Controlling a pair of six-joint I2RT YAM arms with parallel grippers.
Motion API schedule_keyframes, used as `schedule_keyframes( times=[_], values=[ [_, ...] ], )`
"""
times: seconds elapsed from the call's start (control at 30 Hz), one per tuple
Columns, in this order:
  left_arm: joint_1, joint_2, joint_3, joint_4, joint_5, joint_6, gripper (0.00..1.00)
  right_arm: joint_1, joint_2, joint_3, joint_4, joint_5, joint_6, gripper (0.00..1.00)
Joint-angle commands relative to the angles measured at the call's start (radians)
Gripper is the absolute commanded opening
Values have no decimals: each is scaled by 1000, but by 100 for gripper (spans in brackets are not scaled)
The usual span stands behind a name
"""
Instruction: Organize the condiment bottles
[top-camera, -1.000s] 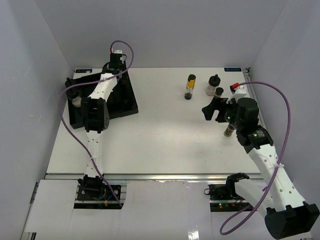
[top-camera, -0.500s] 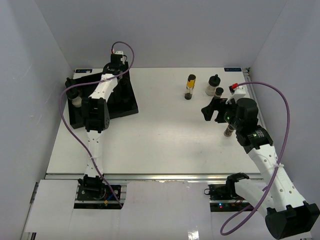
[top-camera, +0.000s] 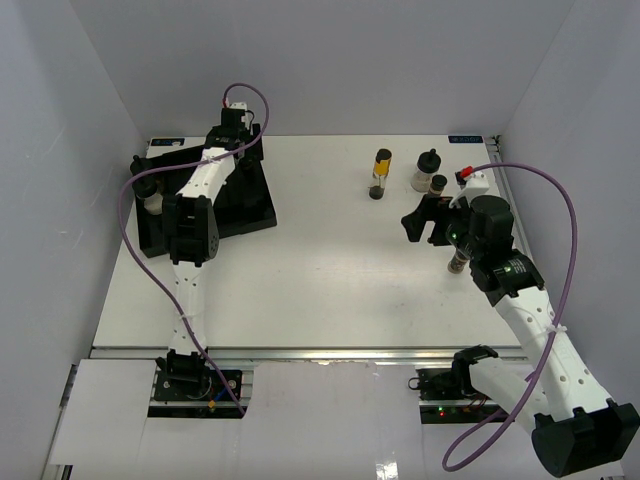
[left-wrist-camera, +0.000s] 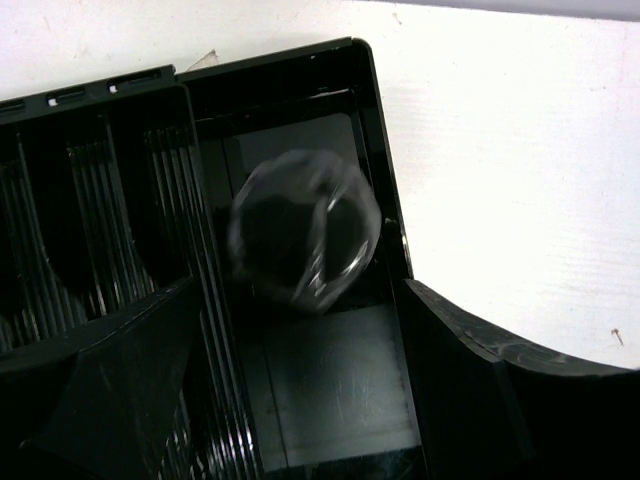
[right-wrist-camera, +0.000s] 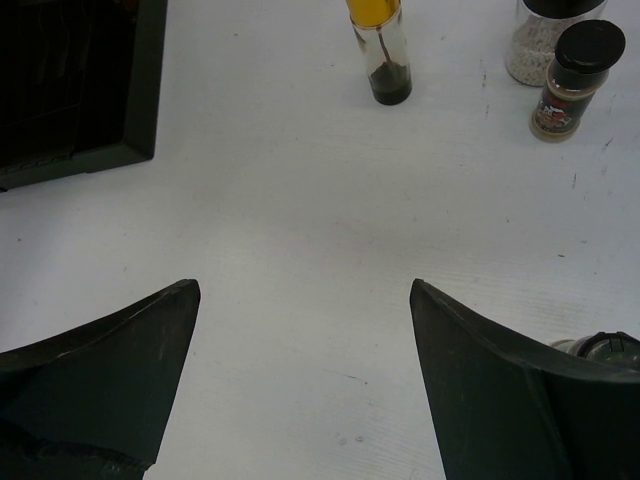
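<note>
**Mia:** Where were the bottles?

**Ben:** One clear round jar (left-wrist-camera: 300, 230) sat in the end slot of the black ribbed tray (left-wrist-camera: 120, 200), right by the tray's wall. It looked blurry and dark inside. The left jaws were wide apart above it and were not on it.

**Mia:** And the others?

**Ben:** They stood on the smooth white table (top-camera: 320, 260), well away from the tray. The slim bottle (right-wrist-camera: 380, 45) was clear glass with a yellow band and something dark at the bottom. Near it stood a fat jar (right-wrist-camera: 535, 45) full of white grains. Just beside that was a small jar (right-wrist-camera: 568, 85) of brown powder, with a round black cap and a red label.

**Mia:** What about the right jaws?

**Ben:** They were wide apart too and held nothing, over a bare bit of table. Their black fingers (right-wrist-camera: 100, 380) looked like smooth wedges. A brown jar (top-camera: 457, 263) stood just beside the right one.

**Mia:** Was anything else in the tray?

**Ben:** A pale jar (top-camera: 150, 202) with a black cap stood at its left end.
</note>
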Motion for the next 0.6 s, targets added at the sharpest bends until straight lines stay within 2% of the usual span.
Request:
schedule_keyframes(
  times=[0.0, 0.1, 0.2, 0.37, 0.47, 0.57],
  values=[
    [2, -193, -30, -24, 43, -40, 93, 4, 32, 57, -7, 78, -2, 93],
    [-3, -282, -66, -74, 108, -91, 94, 3, 67, 61, -26, 169, -1, 93],
    [-33, -420, -194, -84, 166, -121, 96, 4, 98, 80, -70, 318, 3, 92],
    [-141, -557, -345, -136, 145, -121, 98, -15, 148, 168, -200, 529, 22, 91],
    [-241, -662, -505, -159, 176, -162, 98, -68, 158, 146, -229, 567, 77, 90],
    [-324, -749, -645, -135, 227, -205, 98, -122, 169, 70, -221, 538, 105, 90]
  ],
)
